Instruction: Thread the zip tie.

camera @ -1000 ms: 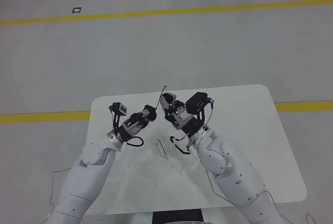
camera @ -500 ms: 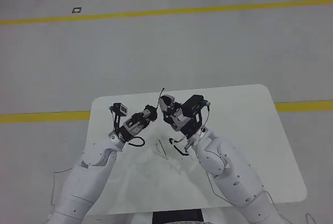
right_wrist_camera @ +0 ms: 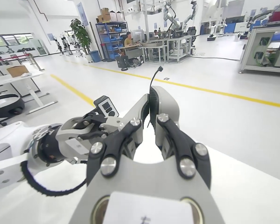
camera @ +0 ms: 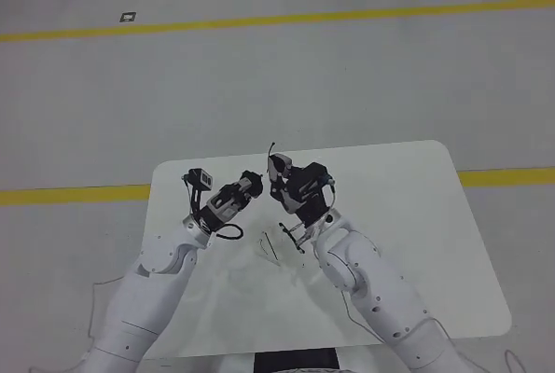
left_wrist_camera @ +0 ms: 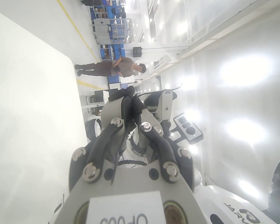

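Black zip tie (right_wrist_camera: 160, 69) sits pinched in the right gripper (right_wrist_camera: 149, 100), which is clamped on its strap above the white counter (camera: 408, 186). Its long axis runs out along the fingers, with the square head leading and the short tail trailing back between them. From above, the tie points to about 12 o'clock. Against a second ago, the right wrist is swung toward 9 o'clock and the left gripper (camera: 250, 180) sits a little higher, so the two tips nearly meet, which looks like lining up for threading. The left gripper's pads are pressed together, but on what I cannot tell.
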Controlling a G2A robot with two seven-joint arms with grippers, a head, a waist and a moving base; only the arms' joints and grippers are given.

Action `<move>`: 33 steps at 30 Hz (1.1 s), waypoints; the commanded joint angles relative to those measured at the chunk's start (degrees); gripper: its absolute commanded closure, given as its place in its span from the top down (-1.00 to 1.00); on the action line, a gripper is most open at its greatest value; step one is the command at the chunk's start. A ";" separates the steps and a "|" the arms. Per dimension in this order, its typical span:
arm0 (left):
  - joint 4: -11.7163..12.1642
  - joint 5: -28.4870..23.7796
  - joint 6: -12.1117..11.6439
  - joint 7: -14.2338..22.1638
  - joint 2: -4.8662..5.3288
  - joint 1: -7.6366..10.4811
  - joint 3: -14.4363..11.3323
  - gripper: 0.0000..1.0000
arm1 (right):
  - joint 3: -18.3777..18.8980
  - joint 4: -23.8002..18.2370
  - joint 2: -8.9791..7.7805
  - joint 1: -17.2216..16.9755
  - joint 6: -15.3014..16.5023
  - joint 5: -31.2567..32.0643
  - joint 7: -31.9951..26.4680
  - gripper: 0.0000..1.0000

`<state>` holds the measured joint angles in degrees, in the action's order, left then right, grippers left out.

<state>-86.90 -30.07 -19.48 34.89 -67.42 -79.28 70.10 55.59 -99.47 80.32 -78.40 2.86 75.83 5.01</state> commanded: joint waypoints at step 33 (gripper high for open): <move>-0.47 2.48 0.10 -3.54 -0.27 -0.03 -1.61 -1.00 | -1.39 0.22 0.38 -0.48 -2.37 7.09 -0.53 -1.00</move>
<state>-87.37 -27.59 -19.38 31.34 -67.69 -79.31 68.48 54.23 -99.19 80.69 -78.83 0.45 82.87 4.53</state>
